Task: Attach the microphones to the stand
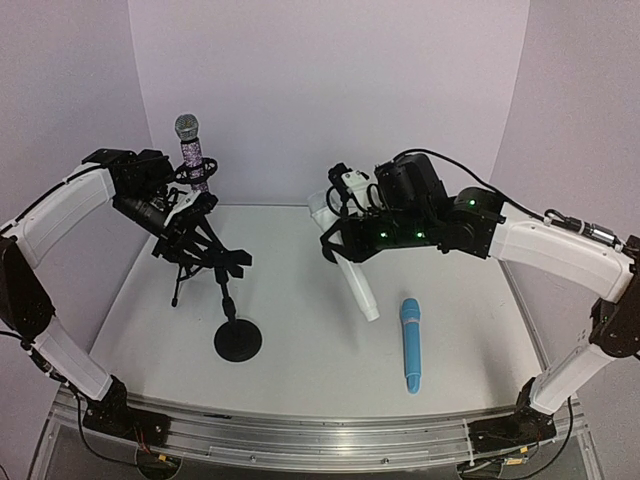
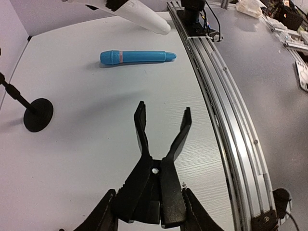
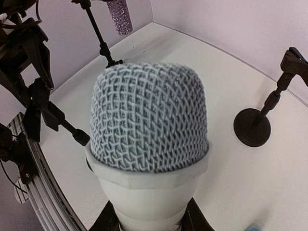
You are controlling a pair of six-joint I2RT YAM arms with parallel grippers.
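The purple-glitter microphone [image 1: 192, 158] stands upright in a clip at the stand's top left; its body also shows in the right wrist view [image 3: 119, 17]. The black stand has a round base [image 1: 238, 341] [image 2: 38, 114] [image 3: 251, 127]. My left gripper [image 1: 195, 235] [image 2: 150, 192] is shut on a black spring clip [image 2: 161, 144] of the stand, whose prongs are spread open. My right gripper [image 1: 345, 245] [image 3: 151, 219] is shut on the white microphone [image 1: 362, 288] [image 3: 149, 125] and holds it tilted above the table, to the right of the stand. The light blue microphone [image 1: 410, 345] [image 2: 137, 57] lies flat on the table.
Thin black tripod legs [image 1: 180, 275] stand behind the round base. More black stand arms and clips show at the left of the right wrist view [image 3: 36, 101]. A metal rail [image 1: 320, 435] [image 2: 226, 120] runs along the near table edge. Walls close the back and sides.
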